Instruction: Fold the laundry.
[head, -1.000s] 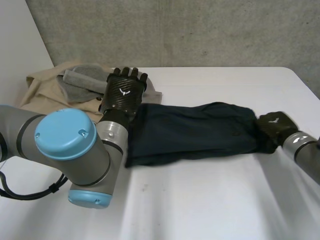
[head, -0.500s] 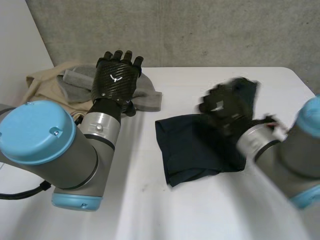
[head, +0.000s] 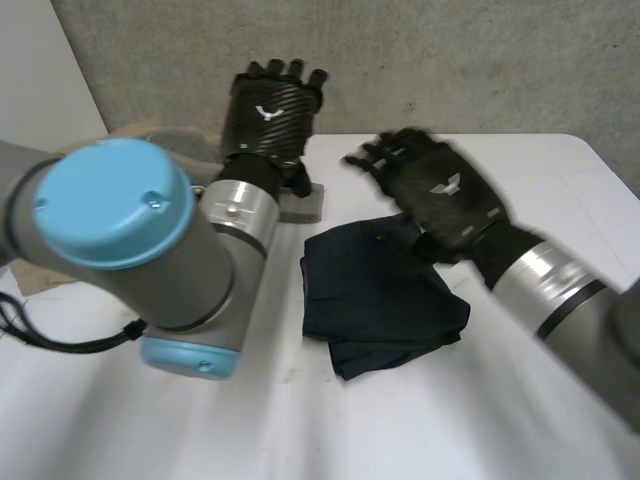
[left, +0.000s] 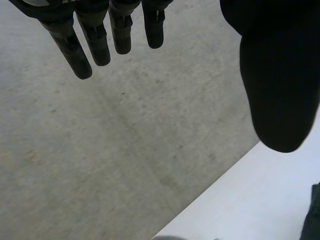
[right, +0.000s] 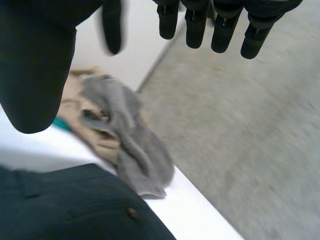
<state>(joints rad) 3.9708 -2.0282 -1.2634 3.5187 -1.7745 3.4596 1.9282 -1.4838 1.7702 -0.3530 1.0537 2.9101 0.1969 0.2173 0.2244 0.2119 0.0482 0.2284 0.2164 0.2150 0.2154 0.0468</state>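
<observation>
A dark navy garment (head: 378, 295) lies folded into a compact bundle in the middle of the white table (head: 450, 420). My right hand (head: 440, 195) hovers open high above its far right part, fingers spread and holding nothing. In the right wrist view its fingers (right: 200, 25) are straight, with the garment (right: 75, 205) below the palm. My left hand (head: 268, 110) is raised off the table behind the garment's left side, open and empty. The left wrist view has its straight fingers (left: 95, 40) in front of the concrete wall.
A grey cloth (right: 130, 135) lies on a beige garment (right: 85, 120) at the table's far left corner; my left arm (head: 130, 240) covers most of that pile. The grey cloth's corner (head: 305, 203) shows beside the left wrist. A concrete wall stands behind the table.
My right hand swept the garment's right end over to the left, doubling it up, then let go and opened. The left hand rose off the garment's left end.
</observation>
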